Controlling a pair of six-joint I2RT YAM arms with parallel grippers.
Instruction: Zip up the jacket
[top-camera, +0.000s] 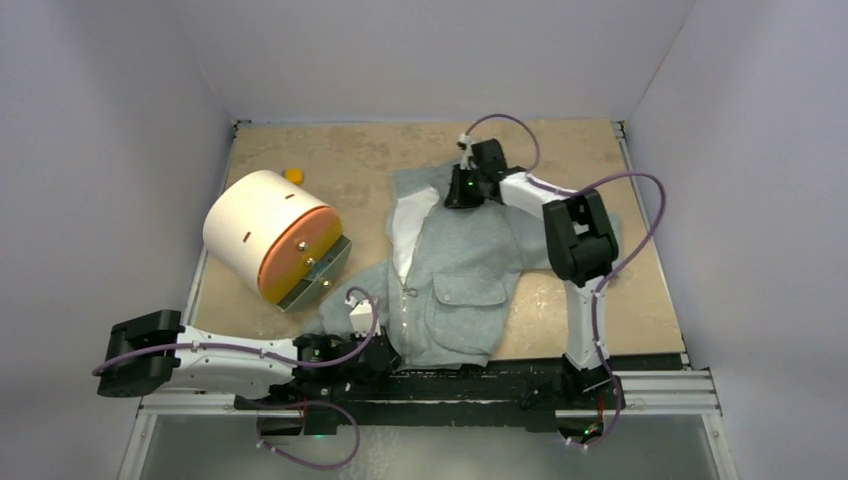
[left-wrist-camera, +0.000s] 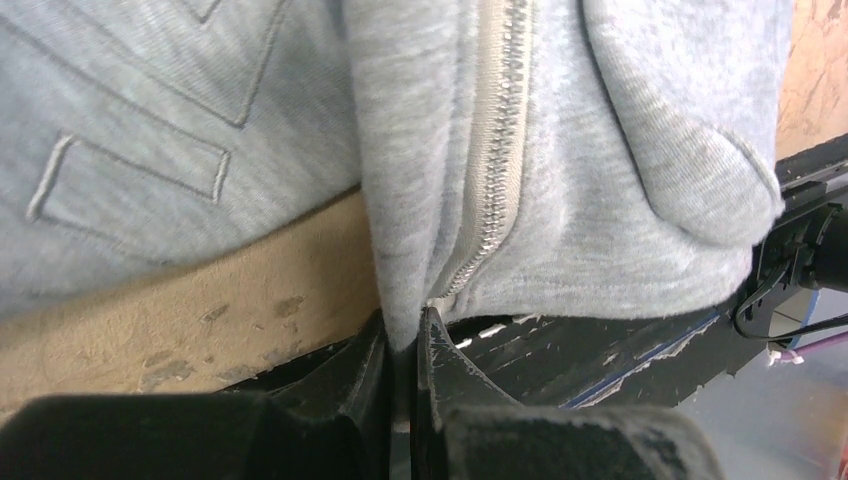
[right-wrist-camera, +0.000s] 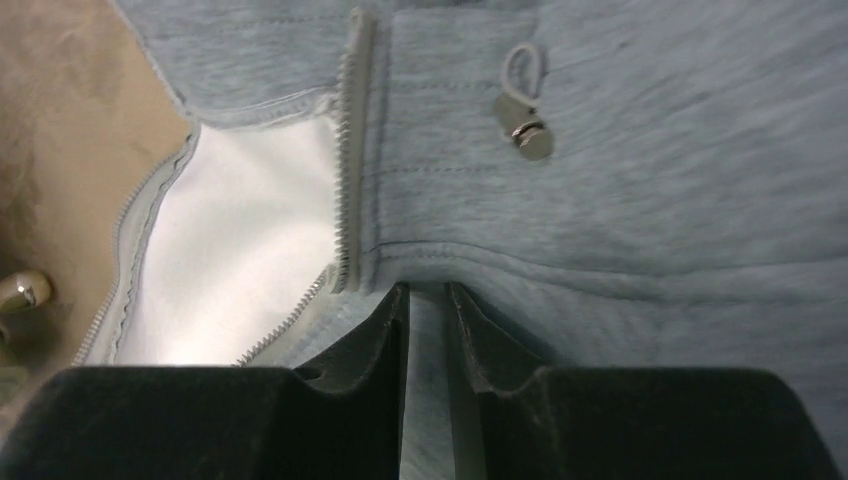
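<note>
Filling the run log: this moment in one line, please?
left fingers: shut on jacket hem | right fingers: part open at jacket collar | zipper: closed low, open above

Plain pale walls (top-camera: 400, 50) close in on three sides of a tan tabletop (top-camera: 340, 160) (scuffed and mottled) — a black rail (top-camera: 480, 385) runs along its near edge.

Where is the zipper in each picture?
Top view: the zipper runs down the middle of the jacket.
Left wrist: upper middle.
Right wrist: upper left, beside the white lining.
Shared landmark: the tan table beside the jacket in all three.
</note>
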